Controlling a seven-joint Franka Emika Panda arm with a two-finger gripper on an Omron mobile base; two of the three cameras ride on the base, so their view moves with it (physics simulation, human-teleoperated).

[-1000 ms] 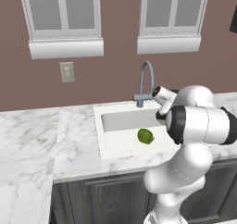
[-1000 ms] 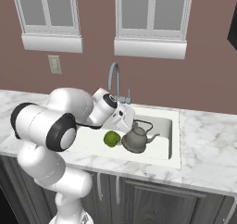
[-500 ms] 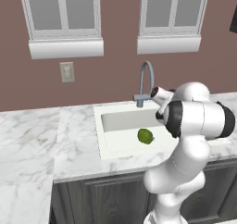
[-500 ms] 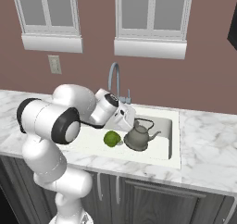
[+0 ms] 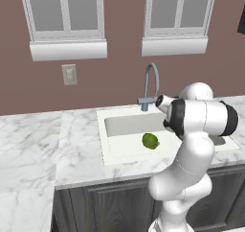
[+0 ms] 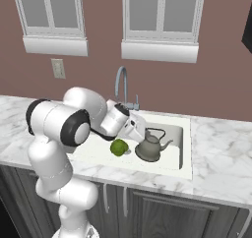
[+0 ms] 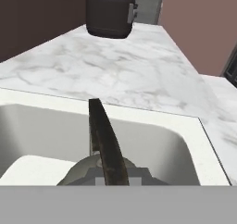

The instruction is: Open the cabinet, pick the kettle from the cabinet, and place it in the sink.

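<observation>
The kettle (image 6: 149,146) stands upright inside the sink (image 6: 183,148), toward its right half, with the spout pointing right. A green lime (image 6: 118,147) lies in the basin just to the left of the kettle, close beside it. The tool (image 6: 138,128) sits over the kettle at its arched handle (image 7: 105,142); its jaws are drawn together, and in the hand view the dark handle rises directly in front of the camera, so the tool appears clamped on the kettle's handle. The grey gooseneck tap (image 5: 150,85) rises at the rear rim of the sink. A dark toaster (image 7: 111,12) stands on the white marble tabletop (image 7: 139,65) beyond the sink.
</observation>
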